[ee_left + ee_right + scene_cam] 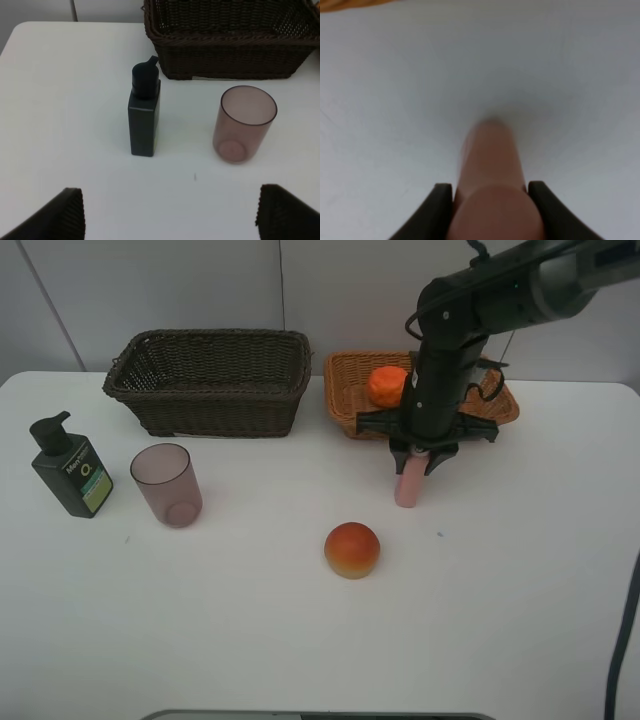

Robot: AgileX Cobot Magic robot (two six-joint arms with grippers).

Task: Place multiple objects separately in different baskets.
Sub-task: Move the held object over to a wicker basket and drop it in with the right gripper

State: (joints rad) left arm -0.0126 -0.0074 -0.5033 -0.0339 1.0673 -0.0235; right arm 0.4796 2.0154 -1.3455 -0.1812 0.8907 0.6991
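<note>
We see a plain white counter (500, 630) set against a pale grey wall (150, 290). At the far side, left of centre, sits the deep dark brown basket (210, 390). Just right of it is the shallower light tan basket (345, 405), with an orange fruit (386, 386) inside.

The right gripper (490, 200) reaches down just in front of the tan basket. Its fingers (436, 212) are clamped on the top of the slim pink bottle (406, 490), which stands upright on the counter.

Nearer, at centre, the red-yellow peach (352, 550) lies well apart from everything. On the left stand the dark green pump bottle (68, 475) and, just to its right, the translucent pink cup (166, 485).

The left gripper (170, 192) hovers on the near side of these two, fingers spread wide, holding nothing. The widest open room lies across the near half, around the peach, out to the counter's rounded corners.
</note>
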